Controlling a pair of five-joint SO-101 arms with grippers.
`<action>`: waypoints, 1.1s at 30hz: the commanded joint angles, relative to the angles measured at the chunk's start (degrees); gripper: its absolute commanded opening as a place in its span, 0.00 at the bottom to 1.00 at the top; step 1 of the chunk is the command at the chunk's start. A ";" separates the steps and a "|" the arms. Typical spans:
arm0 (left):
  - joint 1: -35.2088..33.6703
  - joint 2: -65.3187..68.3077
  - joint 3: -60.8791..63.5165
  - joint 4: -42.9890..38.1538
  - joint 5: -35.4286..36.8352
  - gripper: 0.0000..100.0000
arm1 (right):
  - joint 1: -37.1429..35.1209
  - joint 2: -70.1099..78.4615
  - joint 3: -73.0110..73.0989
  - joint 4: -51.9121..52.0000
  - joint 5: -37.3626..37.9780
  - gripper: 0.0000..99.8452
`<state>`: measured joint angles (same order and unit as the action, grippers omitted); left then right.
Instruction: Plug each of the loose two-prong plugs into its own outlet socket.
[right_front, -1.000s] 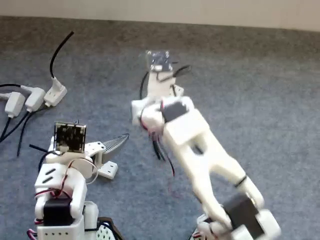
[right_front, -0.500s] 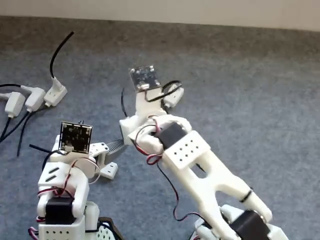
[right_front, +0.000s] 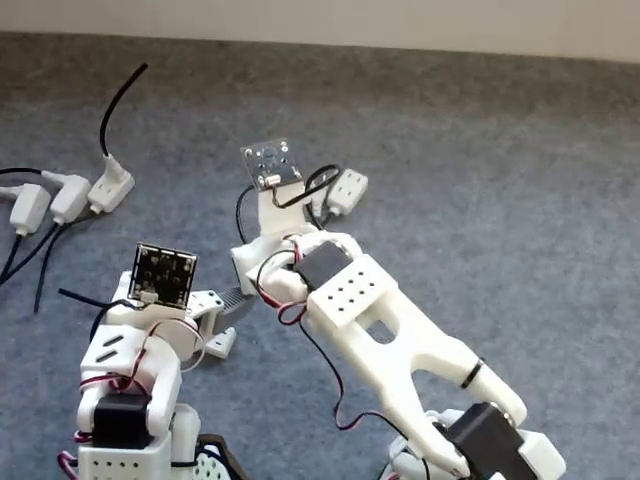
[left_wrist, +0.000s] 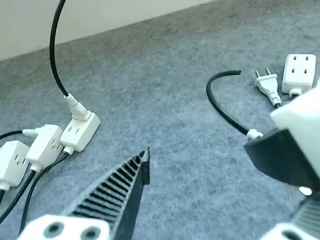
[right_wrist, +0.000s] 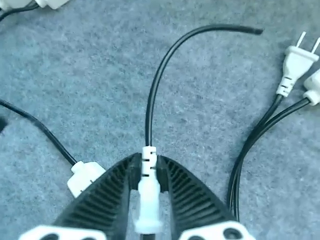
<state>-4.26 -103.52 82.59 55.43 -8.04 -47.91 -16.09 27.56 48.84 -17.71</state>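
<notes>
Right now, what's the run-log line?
right gripper: shut on white plug | left gripper: open, empty | loose plug beside outlet socket, unplugged

Prongs of the gripped plug (right_wrist: 145, 207) hidden.

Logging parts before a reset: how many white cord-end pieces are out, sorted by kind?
White two-prong plug, prongs bare: 1
White plastic socket blocks, slots showing: 5
White cord ends, kind unclear (one in the right pincer): 3
Total: 9
</notes>
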 joint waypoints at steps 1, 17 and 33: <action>0.84 0.22 1.89 -3.96 0.35 0.45 | -2.42 -6.64 -1.63 3.21 -0.44 0.01; 0.75 0.22 2.68 -4.04 0.35 0.45 | 3.47 -13.05 -10.59 21.76 6.15 0.01; 0.75 -0.04 2.15 -3.96 0.35 0.45 | 12.09 -1.54 -8.84 23.96 10.11 0.01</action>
<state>-4.00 -103.60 85.41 52.35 -7.96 -37.01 -18.81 20.62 72.57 -7.87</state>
